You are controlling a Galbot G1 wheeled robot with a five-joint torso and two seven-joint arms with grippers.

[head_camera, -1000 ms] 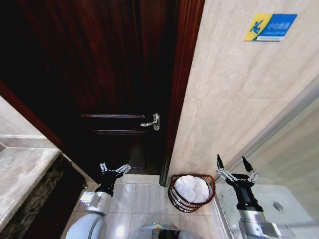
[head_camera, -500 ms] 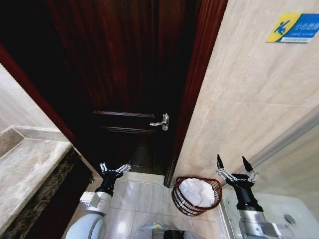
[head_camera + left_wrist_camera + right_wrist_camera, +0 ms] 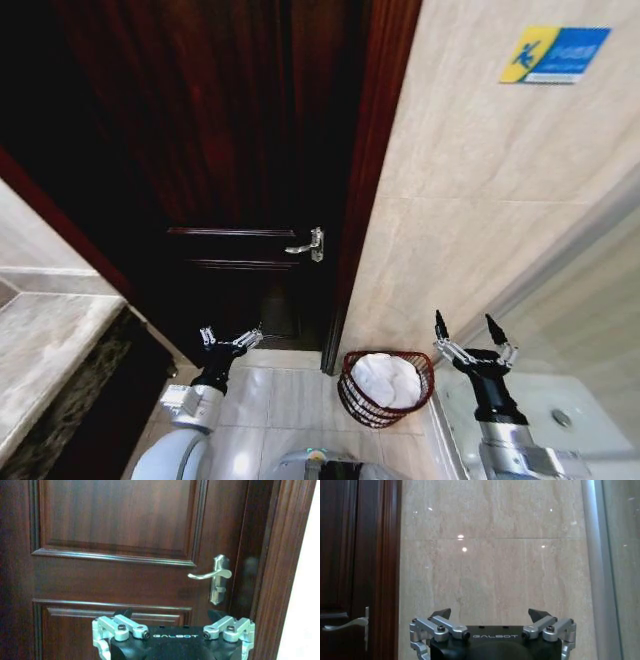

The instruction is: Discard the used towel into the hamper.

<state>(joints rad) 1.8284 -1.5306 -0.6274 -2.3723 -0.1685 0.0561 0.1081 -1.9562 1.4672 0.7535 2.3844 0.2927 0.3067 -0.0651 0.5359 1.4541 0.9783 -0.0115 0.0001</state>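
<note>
**Robot turns; towel sits in hamper**

The whole robot has turned since half a second ago. Hamper holds the towel. Right gripper, splayed and empty, is just beside the hamper; left gripper, also released, hangs farther off.

- The floor is pale glossy tile, meeting a dark wooden door at its far edge and a beige tiled wall at its right edge.
- The hamper stands upright on the floor in the far right corner, just beside the wall and near the door frame.
- A white towel lies bunched inside the hamper, filling most of it.
- A grey stone counter borders the floor's left edge.
</note>
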